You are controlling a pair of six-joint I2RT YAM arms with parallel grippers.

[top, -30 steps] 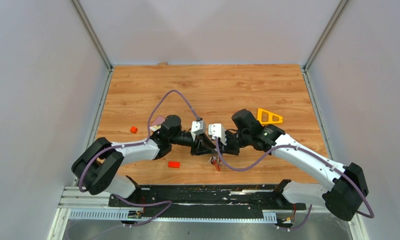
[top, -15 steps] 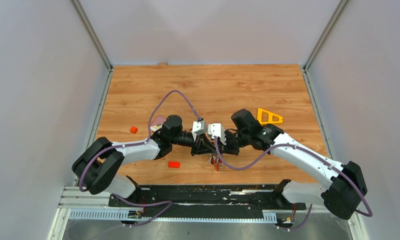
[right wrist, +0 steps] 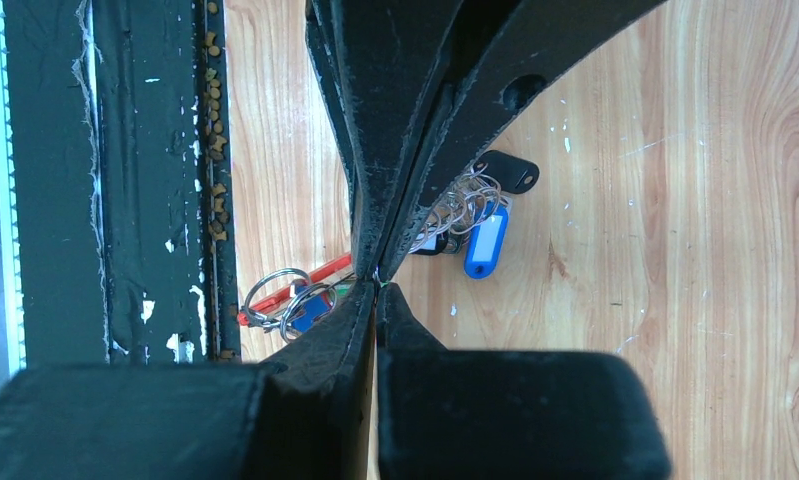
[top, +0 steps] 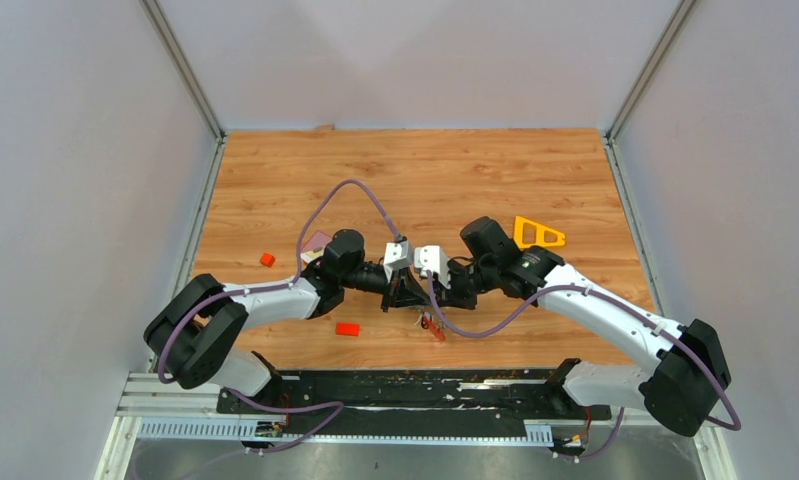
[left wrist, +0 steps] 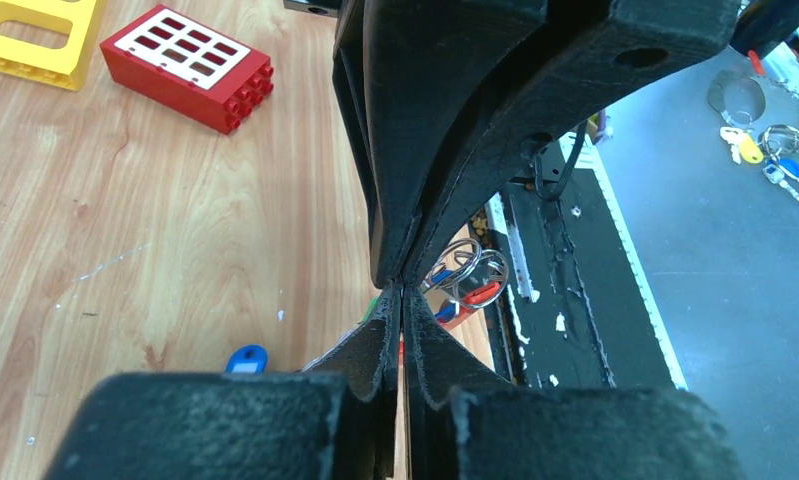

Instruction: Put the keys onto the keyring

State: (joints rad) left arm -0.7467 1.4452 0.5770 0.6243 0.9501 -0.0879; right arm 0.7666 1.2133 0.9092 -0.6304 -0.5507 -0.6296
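My left gripper (top: 412,296) and right gripper (top: 427,297) meet tip to tip low over the table's near middle, both shut. The keyring (top: 434,328), metal rings with a red strap, hangs right at the touching tips; it also shows in the left wrist view (left wrist: 470,280) and the right wrist view (right wrist: 287,297). A green sliver (right wrist: 385,285) shows at the pinch. What exactly each gripper pinches is hidden. The keys hang in the air at the gripper tips: a blue tag (right wrist: 484,246) and a black tag (right wrist: 506,171) joined by thin wire rings. The blue tag also shows in the left wrist view (left wrist: 245,358).
A red studded brick (top: 348,328) lies left of the grippers and another shows in the left wrist view (left wrist: 187,65). A small orange block (top: 267,259) lies far left and a yellow triangular piece (top: 538,234) at right. The black rail (top: 415,385) runs along the table's near edge.
The right arm has barely moved, its tips still against the left gripper's tips. The keyring has barely shifted.
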